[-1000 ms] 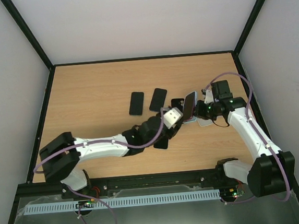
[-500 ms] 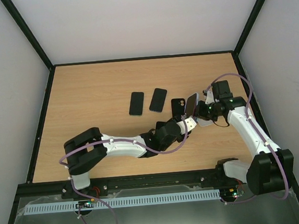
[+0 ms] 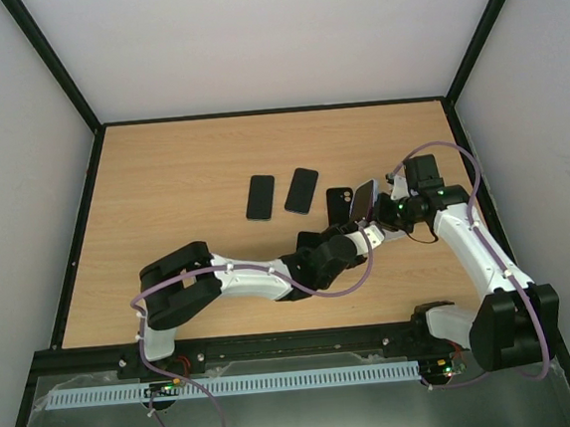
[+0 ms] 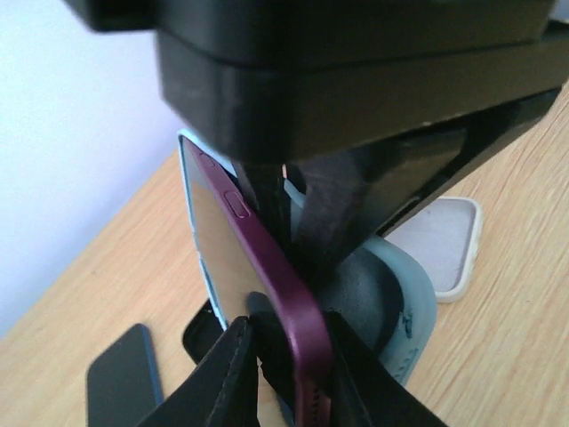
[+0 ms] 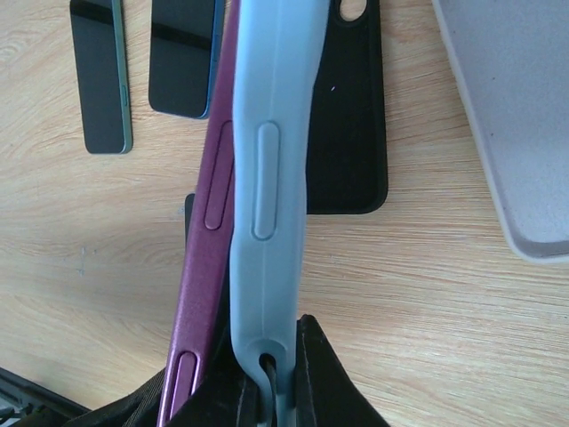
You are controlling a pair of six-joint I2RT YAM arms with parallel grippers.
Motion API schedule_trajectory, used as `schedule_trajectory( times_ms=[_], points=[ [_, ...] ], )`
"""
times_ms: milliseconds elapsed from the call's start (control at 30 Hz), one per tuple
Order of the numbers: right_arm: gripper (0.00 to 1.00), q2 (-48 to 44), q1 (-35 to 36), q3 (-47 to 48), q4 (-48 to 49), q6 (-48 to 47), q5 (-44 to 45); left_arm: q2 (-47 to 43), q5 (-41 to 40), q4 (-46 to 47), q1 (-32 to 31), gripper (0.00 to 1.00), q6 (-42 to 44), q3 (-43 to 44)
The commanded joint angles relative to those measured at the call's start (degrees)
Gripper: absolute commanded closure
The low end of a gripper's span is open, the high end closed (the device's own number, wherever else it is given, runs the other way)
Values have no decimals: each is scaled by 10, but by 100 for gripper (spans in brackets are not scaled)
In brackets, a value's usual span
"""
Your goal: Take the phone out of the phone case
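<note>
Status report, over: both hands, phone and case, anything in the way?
Left hand pinches edge of purple phone. Right hand grips blue case. Phone partly peeled out. Spare phones lie flat, clear.

Wooden table (image 3: 181, 163) bears a dark phone (image 3: 260, 197), a second phone (image 3: 301, 190), black case (image 3: 338, 203), pale case (image 5: 516, 116)

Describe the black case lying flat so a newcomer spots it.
On the wooden table, three dark slabs lie in a row near the middle. The black case is the rightmost; unlike the two glossy phones, it's matte with a camera cutout.
</note>
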Motion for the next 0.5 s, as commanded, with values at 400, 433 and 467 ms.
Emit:
schedule_trajectory(
  times_ms=[400, 433, 467],
  points=[
    [98, -6, -9, 19, 6, 11, 92, -53, -84, 46, -8, 97, -12, -5],
    [98, -5, -10, 20, 7, 13, 101, -63, -87, 42, -9, 97, -18, -7],
    [98, -5, -11, 19, 8, 17, 113, -72, -88, 39, -10, 97, -22, -10]
  ],
)
